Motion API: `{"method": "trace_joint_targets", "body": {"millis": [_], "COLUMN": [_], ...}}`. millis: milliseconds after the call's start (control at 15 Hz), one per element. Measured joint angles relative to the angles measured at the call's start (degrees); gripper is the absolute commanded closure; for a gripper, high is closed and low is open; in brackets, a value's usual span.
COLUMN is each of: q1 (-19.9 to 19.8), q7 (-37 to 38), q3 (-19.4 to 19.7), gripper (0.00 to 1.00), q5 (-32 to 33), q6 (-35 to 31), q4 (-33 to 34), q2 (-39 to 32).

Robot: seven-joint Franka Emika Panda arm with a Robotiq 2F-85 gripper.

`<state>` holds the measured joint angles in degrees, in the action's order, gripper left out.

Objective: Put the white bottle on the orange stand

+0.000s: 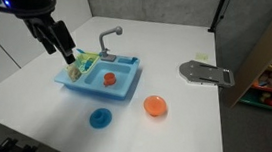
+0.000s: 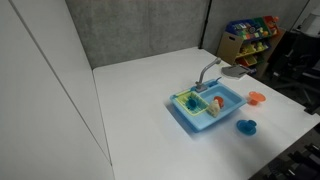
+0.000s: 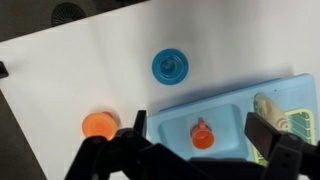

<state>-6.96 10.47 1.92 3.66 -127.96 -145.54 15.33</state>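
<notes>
The white bottle (image 1: pixel 72 69) lies against the green rack at one end of a blue toy sink (image 1: pixel 127 84). In the wrist view the bottle (image 3: pixel 272 108) is partly hidden behind one finger. The orange stand (image 1: pixel 155 105) is a round disc on the white table beside the sink; it also shows in the wrist view (image 3: pixel 98 125) and in an exterior view (image 2: pixel 257 97). My gripper (image 1: pixel 60 40) hovers above the front of the sink. It is open and empty, and in the wrist view its fingers (image 3: pixel 200 130) straddle the basin.
A small orange cup (image 3: pixel 201 133) stands in the sink basin. A blue disc (image 1: pixel 100 118) lies on the table by the sink. A grey faucet (image 1: pixel 109 35) rises at the sink's back. A grey flat object (image 1: pixel 206 73) lies near the table edge. Toy shelves (image 2: pixel 250 35) stand behind.
</notes>
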Motion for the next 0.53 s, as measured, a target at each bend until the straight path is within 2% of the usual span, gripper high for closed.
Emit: {"method": "trace_joint_targets", "body": {"millis": [533], "q1": [6.83], "q7": [0.00], "q3": [-3.58], "gripper": [0.00], "q5": [-3.49], "q6": [-4.53], "q4": [2.80], "q2": [-7.55]}}
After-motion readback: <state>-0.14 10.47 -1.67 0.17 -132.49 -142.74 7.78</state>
